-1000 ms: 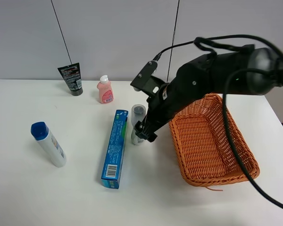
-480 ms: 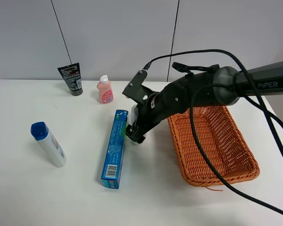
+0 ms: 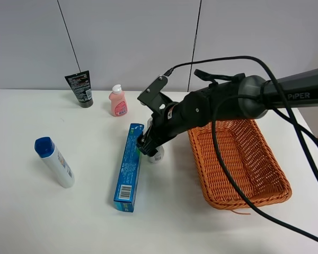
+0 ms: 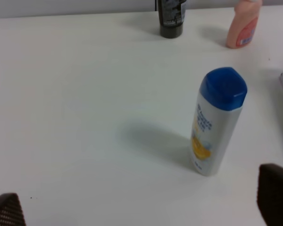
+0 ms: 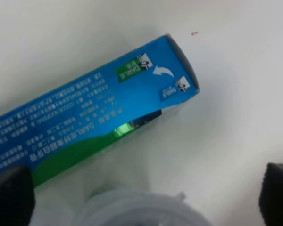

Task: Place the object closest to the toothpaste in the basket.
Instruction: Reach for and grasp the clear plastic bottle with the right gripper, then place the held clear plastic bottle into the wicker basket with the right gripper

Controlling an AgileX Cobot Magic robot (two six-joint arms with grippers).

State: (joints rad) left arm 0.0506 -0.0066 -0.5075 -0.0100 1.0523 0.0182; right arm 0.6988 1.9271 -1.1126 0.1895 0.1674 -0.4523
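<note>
The blue toothpaste box (image 3: 129, 165) lies flat on the white table (image 3: 53, 211). A small clear grey container (image 3: 157, 155) stands right beside the box's far end, mostly hidden under my right gripper (image 3: 149, 147). In the right wrist view the box (image 5: 85, 113) fills the middle and the container's rim (image 5: 132, 207) sits between the two open fingertips (image 5: 9, 195), untouched. The orange wicker basket (image 3: 237, 161) stands to the right and holds nothing. My left gripper (image 4: 141, 202) is open and holds nothing, well above the table; it does not show in the exterior high view.
A white bottle with a blue cap (image 3: 54, 161) stands at the left, also in the left wrist view (image 4: 217, 122). A black tube (image 3: 80, 88) and a pink bottle (image 3: 118, 101) stand at the back. The right arm's cables hang over the basket.
My right gripper has moved left and down over the clear container, closer to the toothpaste box. The other things have not moved.
</note>
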